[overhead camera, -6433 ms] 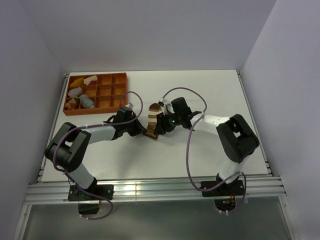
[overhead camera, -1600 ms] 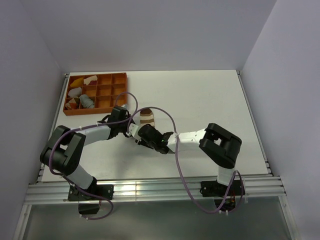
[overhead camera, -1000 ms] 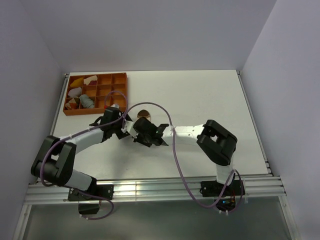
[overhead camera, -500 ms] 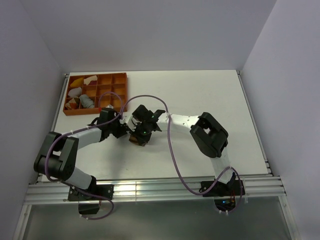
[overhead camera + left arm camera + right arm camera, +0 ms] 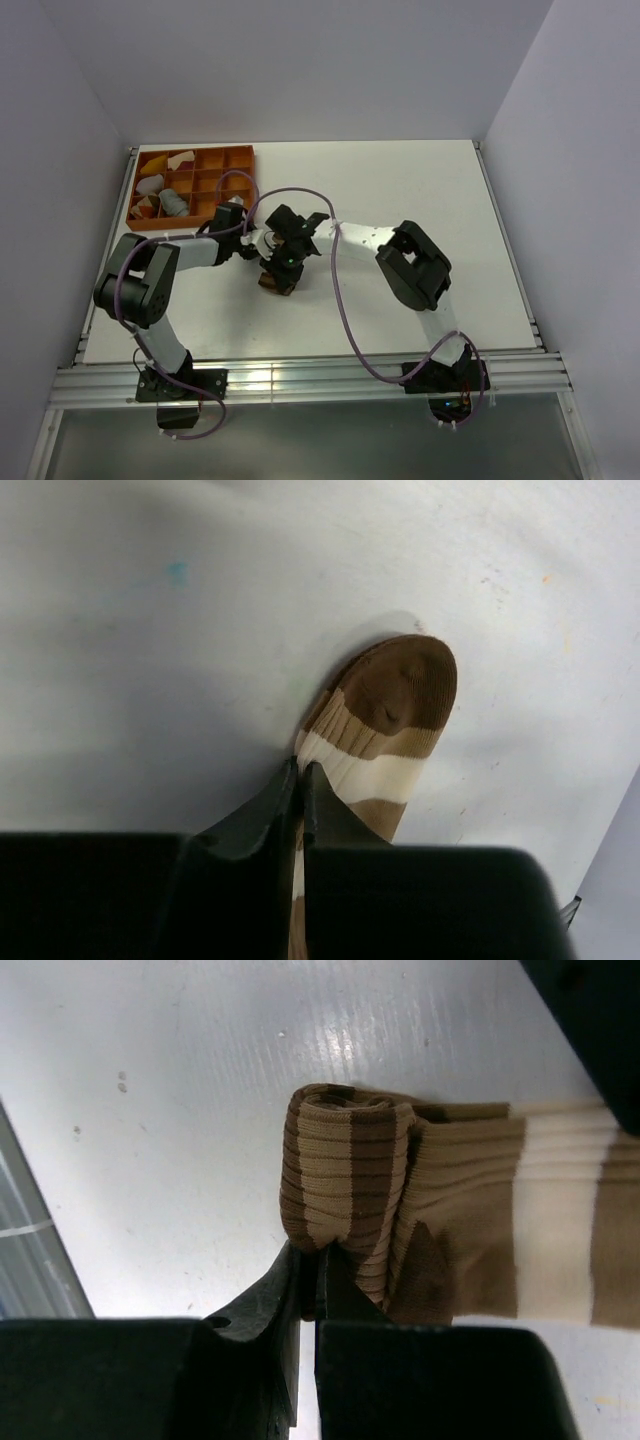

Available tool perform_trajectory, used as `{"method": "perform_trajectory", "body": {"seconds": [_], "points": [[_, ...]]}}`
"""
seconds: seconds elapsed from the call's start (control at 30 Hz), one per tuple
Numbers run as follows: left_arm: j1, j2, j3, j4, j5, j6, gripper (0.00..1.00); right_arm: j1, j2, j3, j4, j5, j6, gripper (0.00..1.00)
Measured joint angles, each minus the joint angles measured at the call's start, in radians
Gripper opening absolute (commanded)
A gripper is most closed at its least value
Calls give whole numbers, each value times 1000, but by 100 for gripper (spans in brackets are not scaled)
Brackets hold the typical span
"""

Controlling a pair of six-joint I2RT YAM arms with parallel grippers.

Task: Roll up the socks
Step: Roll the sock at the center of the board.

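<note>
brown striped sock [image 5: 273, 282] lies on the table [image 5: 420, 180] between the two arms, near the tray [image 5: 243, 152], and both tools are on it. the left gripper [image 5: 300, 776] was already shut a second ago; it is still pressed together and pinches the sock's edge at the white stripe below the toe. the right gripper [image 5: 306, 1278] is pressed together on the rolled cuff end, as it was. the sock has also come nearer to me in that second. i read the roll as started but not finished: one end is wound and the toe half is flat. the left now seems to anchor the sock so the right can keep turning.

the top view only tells me that the tools meet over the sock, and they hide most of it. the right wrist view shows the roll itself, a tight ribbed coil with flat stripes running off to the right. the left wrist view shows the dark toe lying flat, which the right wrist view doesn't reach. only the top view shows the tray. a grey bundle [image 5: 173, 204] in it may be the other sock, but it's too small to tell.
</note>
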Motion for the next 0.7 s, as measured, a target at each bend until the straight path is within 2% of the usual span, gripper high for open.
{"method": "perform_trajectory", "body": {"seconds": [0.13,0.47,0.53,0.63,0.67,0.7], "points": [[-8,27,18,24,22,13,0,-24,31,33,-39,-88,-26,0],[-11,61,34,77,51,28,8,-124,118,93,-98,-342,-47,0],[-10,68,40,82,51,28,13,-132,133,109,-106,-371,-55,0],[-7,73,43,90,51,21,28,-140,146,119,-106,-407,-57,0],[-6,73,43,92,50,21,39,-143,146,119,-104,-422,-55,0],[-7,72,46,96,49,18,44,-147,147,117,-101,-437,-54,0]]}}
